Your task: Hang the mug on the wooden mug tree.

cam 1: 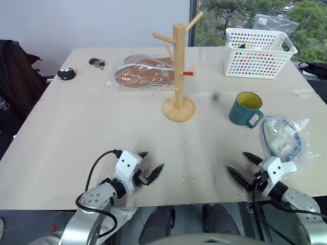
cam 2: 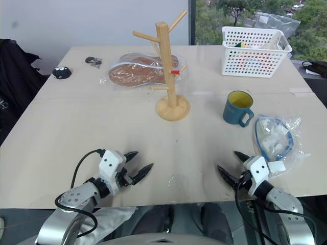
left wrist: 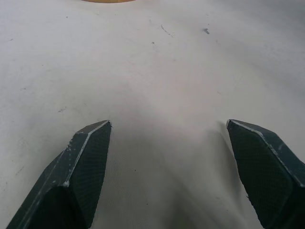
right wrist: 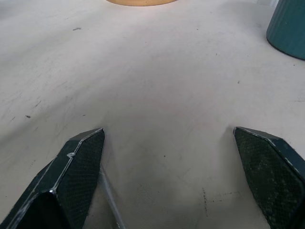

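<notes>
Table (cam 1: 92, 127): pale wood-coloured top carrying everything below; a seam runs across it just behind the mug tree's base.
White basket (cam 1: 258, 53): perforated plastic, at the far right of the table, about 1 o'clock from the table's middle, with small coloured items inside.
Wooden mug tree (cam 1: 178, 71): upright at the centre, toward 12 o'clock from the two pincers; round disc base flat on the table, angled pegs all bare, one short peg red-tipped.
Bag of insoles (cam 1: 140, 71): clear wrap with brown soles, lying just behind and left of the tree, at its 10 o'clock.
Clear bag (cam 1: 283, 138): crumpled plastic with a blue ring and white pieces, at the right edge, just beside the mug at its 4 o'clock.
Mug (cam 1: 245, 109): teal outside, yellow inside, standing upright on the table at 3 o'clock from the tree's base, apart from it; handle turned toward the near right.
Right gripper (cam 1: 245, 167): low over the near right edge, black fingers spread wide, nothing between them; the mug lies at its 12 o'clock, well apart.
Left gripper (cam 1: 149, 166): low over the near edge left of centre, fingers spread wide and empty; the mug lies at about its 2 o'clock, well apart.
Black object (cam 1: 66, 74): small, dark, far left at 10 o'clock.
Small dark clip (cam 1: 97, 63): just right of it; too small to identify.
</notes>
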{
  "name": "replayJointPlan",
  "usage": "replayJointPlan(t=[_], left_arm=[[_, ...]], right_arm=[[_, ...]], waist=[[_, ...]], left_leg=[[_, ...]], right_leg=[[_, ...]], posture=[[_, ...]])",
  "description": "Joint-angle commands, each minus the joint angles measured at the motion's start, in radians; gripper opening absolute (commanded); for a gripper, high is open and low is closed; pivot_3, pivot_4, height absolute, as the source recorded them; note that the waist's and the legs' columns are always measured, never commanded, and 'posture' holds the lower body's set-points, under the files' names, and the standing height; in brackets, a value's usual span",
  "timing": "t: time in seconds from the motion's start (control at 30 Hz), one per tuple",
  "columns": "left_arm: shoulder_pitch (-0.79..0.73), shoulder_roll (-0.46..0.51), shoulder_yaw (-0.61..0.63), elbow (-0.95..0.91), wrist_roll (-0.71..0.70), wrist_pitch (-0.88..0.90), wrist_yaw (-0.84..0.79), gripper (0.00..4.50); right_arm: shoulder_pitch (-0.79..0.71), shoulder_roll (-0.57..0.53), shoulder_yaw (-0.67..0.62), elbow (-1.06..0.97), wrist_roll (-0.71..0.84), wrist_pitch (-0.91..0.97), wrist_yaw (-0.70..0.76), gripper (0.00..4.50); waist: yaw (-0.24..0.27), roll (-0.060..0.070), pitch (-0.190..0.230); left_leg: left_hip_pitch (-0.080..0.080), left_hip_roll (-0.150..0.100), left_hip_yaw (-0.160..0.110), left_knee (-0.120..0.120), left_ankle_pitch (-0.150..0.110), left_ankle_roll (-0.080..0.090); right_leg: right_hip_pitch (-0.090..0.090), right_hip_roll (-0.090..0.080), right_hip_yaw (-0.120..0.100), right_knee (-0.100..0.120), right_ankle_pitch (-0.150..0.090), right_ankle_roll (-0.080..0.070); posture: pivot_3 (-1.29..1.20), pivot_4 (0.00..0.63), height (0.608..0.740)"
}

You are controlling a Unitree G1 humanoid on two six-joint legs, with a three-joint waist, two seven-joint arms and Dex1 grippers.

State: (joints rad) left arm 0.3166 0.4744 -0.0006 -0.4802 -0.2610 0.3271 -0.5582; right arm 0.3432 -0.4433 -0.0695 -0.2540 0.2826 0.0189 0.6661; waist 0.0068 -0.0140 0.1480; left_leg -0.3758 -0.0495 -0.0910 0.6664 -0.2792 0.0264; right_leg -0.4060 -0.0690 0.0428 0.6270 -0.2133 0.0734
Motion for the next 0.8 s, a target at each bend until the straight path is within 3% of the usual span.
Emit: replayJointPlan(t=[0.03, 0.8], left_arm=[[-0.008, -0.005, 0.0, -0.018, -0.002, -0.007, 0.003, 3.99], [-0.016, -0.018, 0.013, 0.003, -0.009, -0.016, -0.001, 3.99]], right_arm=[[-0.003, 0.001, 0.007, 0.023, -0.013, 0.004, -0.006, 4.35], [-0.004, -0.008, -0.002, 0.016, -0.018, 0.011, -0.015, 4.35]], waist=[[0.0, 0.0, 0.0], [-0.001, -0.001, 0.0]], left_leg=[[0.0, 0.0, 0.0, 0.0, 0.0, 0.0], [0.0, 0.0, 0.0, 0.0, 0.0, 0.0]], right_leg=[[0.0, 0.0, 0.0, 0.0, 0.0, 0.0], [0.0, 0.0, 0.0, 0.0, 0.0, 0.0]], posture=[[0.0, 0.15, 0.74], [0.0, 0.15, 0.74]])
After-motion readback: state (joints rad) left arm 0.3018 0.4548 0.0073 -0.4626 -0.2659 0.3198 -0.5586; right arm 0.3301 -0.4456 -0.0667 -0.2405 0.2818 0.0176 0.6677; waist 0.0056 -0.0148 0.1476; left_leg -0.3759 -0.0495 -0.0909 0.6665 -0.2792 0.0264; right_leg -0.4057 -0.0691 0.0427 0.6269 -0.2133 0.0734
